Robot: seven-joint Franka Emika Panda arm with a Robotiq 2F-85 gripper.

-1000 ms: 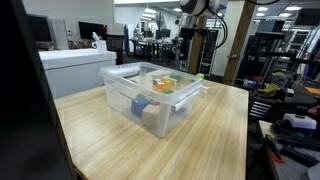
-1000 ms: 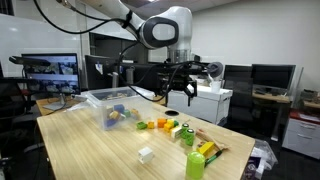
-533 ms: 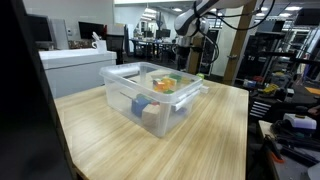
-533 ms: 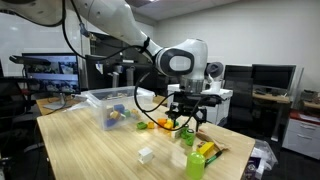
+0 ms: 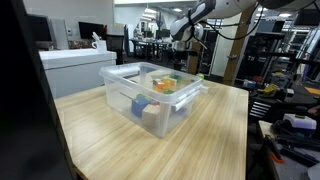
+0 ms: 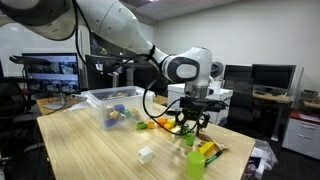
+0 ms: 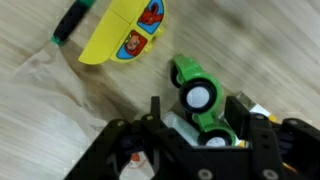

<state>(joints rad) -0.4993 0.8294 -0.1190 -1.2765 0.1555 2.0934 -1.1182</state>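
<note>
In the wrist view my gripper (image 7: 200,118) is open, its two black fingers (image 7: 154,112) standing either side of a green toy car with white wheels (image 7: 198,98). The car lies on the wooden table over a pale clear piece. A yellow toy block with a red picture (image 7: 125,35) lies just beyond it. In an exterior view the gripper (image 6: 190,126) hangs low over a cluster of small toys (image 6: 183,131) near the table's end. In an exterior view the arm (image 5: 190,22) shows far behind the bin.
A clear plastic bin (image 5: 150,92) holding orange, green and blue toys stands on the table, also seen in an exterior view (image 6: 108,99). A white block (image 6: 146,154), a green cup (image 6: 194,165) and a yellow toy block (image 6: 207,150) lie near the table edge. Desks and monitors surround the table.
The arm has swung down from well above the table to just over the toy cluster. The gripper now straddles the green toy car.
</note>
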